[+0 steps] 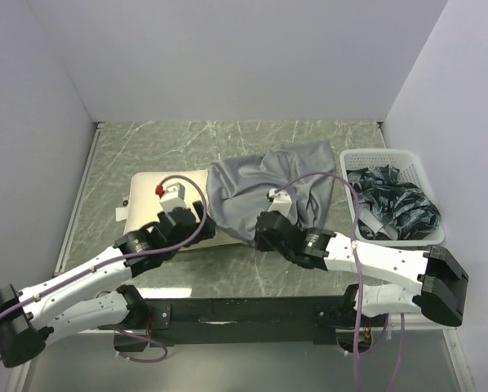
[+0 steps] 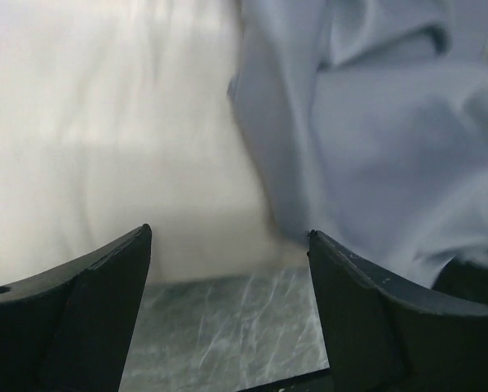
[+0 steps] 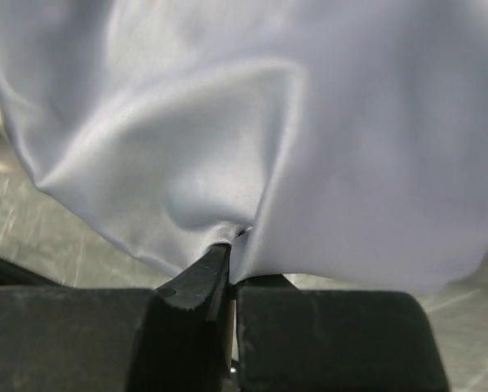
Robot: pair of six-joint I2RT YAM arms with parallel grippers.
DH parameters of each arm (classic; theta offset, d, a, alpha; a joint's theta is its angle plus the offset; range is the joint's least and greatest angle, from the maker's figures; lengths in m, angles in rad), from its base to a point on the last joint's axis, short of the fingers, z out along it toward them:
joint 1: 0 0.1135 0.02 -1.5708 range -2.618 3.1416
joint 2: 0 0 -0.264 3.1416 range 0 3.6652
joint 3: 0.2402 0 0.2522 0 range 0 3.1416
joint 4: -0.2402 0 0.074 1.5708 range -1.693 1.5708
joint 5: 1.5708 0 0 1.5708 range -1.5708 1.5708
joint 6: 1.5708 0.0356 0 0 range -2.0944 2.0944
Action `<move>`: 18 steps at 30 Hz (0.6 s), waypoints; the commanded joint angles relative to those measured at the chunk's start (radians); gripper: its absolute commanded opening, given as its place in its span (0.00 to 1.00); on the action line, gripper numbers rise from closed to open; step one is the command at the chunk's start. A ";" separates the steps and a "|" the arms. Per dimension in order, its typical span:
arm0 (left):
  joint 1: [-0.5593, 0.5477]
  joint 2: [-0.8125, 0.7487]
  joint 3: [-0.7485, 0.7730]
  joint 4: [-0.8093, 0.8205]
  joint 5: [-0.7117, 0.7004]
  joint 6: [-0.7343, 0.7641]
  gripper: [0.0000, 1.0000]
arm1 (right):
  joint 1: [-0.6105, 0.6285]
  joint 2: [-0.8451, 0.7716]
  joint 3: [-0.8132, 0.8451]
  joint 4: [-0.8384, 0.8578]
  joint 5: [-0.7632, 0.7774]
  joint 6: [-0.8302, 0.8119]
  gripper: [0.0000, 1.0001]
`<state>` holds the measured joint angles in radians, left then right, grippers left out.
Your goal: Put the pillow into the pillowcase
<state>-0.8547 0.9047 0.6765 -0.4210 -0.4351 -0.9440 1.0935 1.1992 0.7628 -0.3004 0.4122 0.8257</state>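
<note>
Right claw [image 3: 230, 253] clenched on thin fold of soft grey fabric pillowcase [image 3: 309, 122]; hard pull may slip it. Left claw [image 2: 228, 237] released; cream-white plump pillow [image 2: 97, 139] just ahead unheld, may shift.

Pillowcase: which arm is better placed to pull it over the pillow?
Right, probably: the right gripper is shut on the pillowcase edge, while the left gripper stands open, holding nothing, facing the pillow.

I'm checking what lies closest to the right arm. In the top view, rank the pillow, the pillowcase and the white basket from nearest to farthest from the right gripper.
1. The pillowcase: its near edge is pinched in the shut right gripper.
2. The pillow: a little way to the left.
3. The white basket: farther off, on the far right.
</note>
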 commanded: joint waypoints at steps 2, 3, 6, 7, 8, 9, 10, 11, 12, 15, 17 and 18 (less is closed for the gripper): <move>-0.136 0.011 -0.046 -0.148 -0.218 -0.140 0.84 | -0.080 -0.035 0.111 -0.069 -0.056 -0.094 0.00; -0.153 0.026 -0.038 -0.151 -0.249 -0.147 0.85 | -0.078 -0.035 0.124 -0.080 -0.053 -0.100 0.01; -0.214 0.087 -0.009 -0.159 -0.319 -0.153 0.91 | -0.080 -0.015 0.162 -0.111 -0.064 -0.125 0.00; -0.222 0.109 0.000 -0.156 -0.333 -0.133 0.93 | -0.081 -0.006 0.180 -0.127 -0.069 -0.132 0.01; -0.237 0.132 0.009 -0.145 -0.349 -0.116 0.93 | -0.081 -0.001 0.187 -0.132 -0.073 -0.134 0.00; -0.244 0.188 0.032 -0.131 -0.369 -0.104 0.94 | -0.081 -0.001 0.193 -0.131 -0.079 -0.137 0.00; -0.247 0.219 0.044 -0.127 -0.395 -0.075 0.95 | -0.081 0.002 0.205 -0.134 -0.087 -0.143 0.00; -0.254 0.249 0.058 -0.127 -0.407 -0.064 0.94 | -0.081 0.006 0.213 -0.138 -0.090 -0.145 0.00; -0.262 0.304 0.086 -0.130 -0.418 -0.056 0.95 | -0.080 0.011 0.223 -0.144 -0.090 -0.154 0.00; -0.271 0.396 0.129 -0.142 -0.476 -0.041 0.90 | -0.083 0.017 0.260 -0.163 -0.095 -0.169 0.00; -0.273 0.454 0.174 -0.188 -0.551 -0.056 0.63 | -0.086 0.019 0.280 -0.158 -0.095 -0.175 0.00; -0.271 0.468 0.193 -0.214 -0.580 -0.067 0.46 | -0.087 0.025 0.289 -0.160 -0.098 -0.180 0.01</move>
<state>-1.1240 1.3048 0.7765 -0.5690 -0.8448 -1.0176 1.0138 1.2301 0.9581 -0.4973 0.3191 0.6792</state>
